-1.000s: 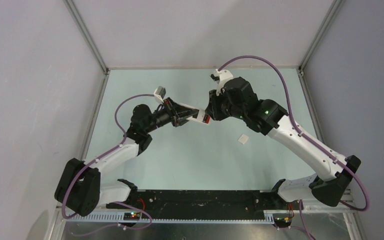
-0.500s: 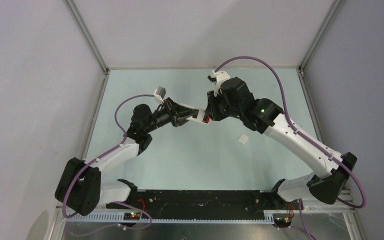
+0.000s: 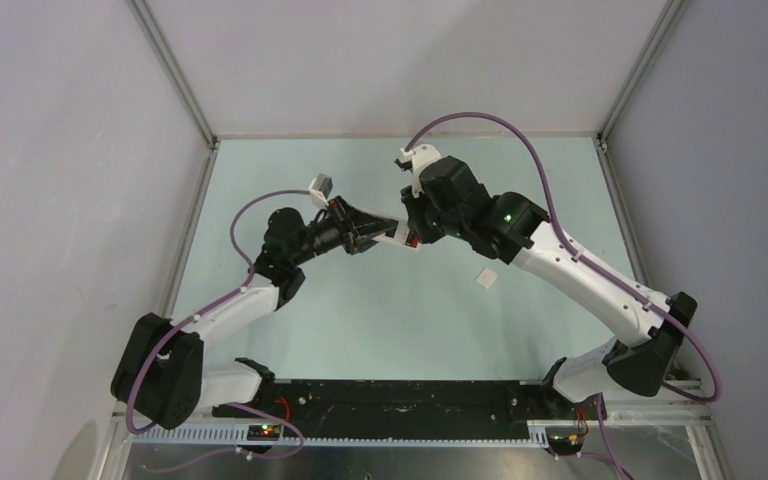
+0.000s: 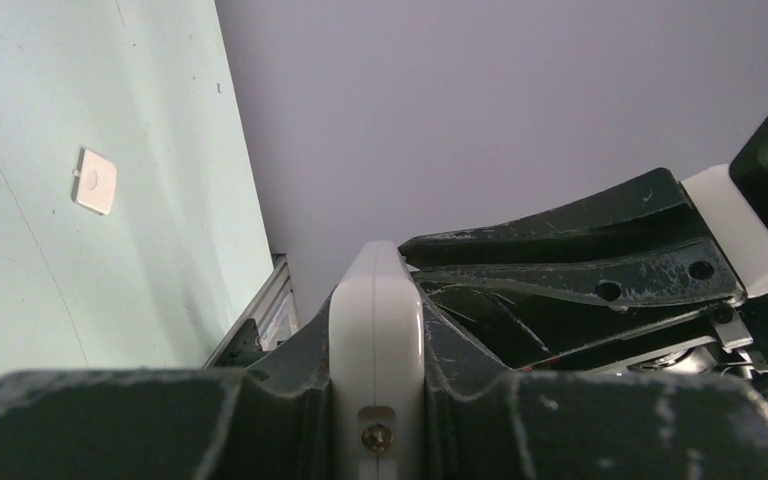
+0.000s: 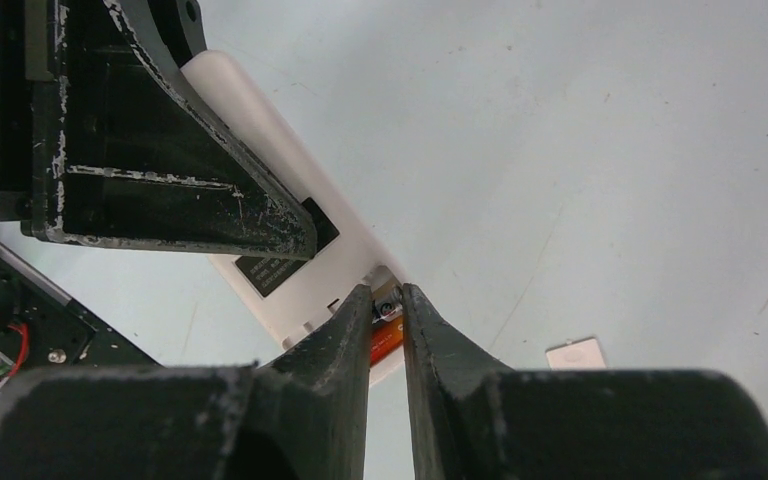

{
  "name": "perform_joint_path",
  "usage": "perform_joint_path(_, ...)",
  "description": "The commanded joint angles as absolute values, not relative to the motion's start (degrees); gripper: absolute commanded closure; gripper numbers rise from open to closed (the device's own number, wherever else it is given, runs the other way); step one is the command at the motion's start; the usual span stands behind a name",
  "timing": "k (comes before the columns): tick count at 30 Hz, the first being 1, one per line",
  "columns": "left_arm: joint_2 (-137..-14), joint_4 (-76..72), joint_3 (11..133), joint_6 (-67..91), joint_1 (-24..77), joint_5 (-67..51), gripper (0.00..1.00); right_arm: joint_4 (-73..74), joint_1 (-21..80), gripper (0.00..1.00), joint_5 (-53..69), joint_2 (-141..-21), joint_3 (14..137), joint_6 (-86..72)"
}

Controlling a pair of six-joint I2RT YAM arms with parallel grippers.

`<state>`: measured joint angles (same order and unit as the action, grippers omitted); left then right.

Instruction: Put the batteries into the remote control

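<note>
— Where is the remote control (image 3: pixel 396 236)?

— Up off the green table (image 3: pixel 360 320), in mid-air between the two arms. The left gripper (image 3: pixel 367 232) is clamped on it. The left wrist view shows the white body (image 4: pixel 376 335) edge-on, with a dark finger pressed against each flat face.

— And the right arm?

— The right gripper (image 3: pixel 415 233) meets the remote's free end, the one pointing away from the left arm. In the right wrist view its fingers (image 5: pixel 352 325) are drawn almost together, and the orange-red battery (image 5: pixel 385 340) shows through the narrow slot between them – lying in the remote behind them, not pinched, as far as I can see. The tips sit right at the open corner of the remote (image 5: pixel 345 262), where a small metal contact shows.

— Is the battery seated?

— I cannot tell. The fingers hide most of it, so only a strip of orange shows in the gap.

— Which face of the remote is up?

— The right wrist camera sees a plain white side with a dark label on it, partly under one finger of the left gripper (image 5: pixel 175 185).

— Anything else down there?

— A small white square cover (image 3: pixel 486 278) lies flat on the table, well apart from both grippers and nearer the right arm. Both wrist views catch it too (image 4: pixel 94 181) (image 5: pixel 577 353).
</note>
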<state>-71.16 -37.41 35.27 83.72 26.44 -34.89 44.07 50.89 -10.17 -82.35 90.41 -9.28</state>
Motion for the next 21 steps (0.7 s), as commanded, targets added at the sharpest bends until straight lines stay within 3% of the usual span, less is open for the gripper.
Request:
perform_joint_path(1,-70.97,-41.05,35.38,83.13,26.38,-36.78,1.0,46.75,52.12,0.78,-13.43,-84.36,94.13,-5.95)
perform_joint_path(21,-71.11,-39.41,35.34,81.66,26.39,-37.63,1.0,54.51,52.81,0.67,-13.48,-89.45,99.35,-2.7)
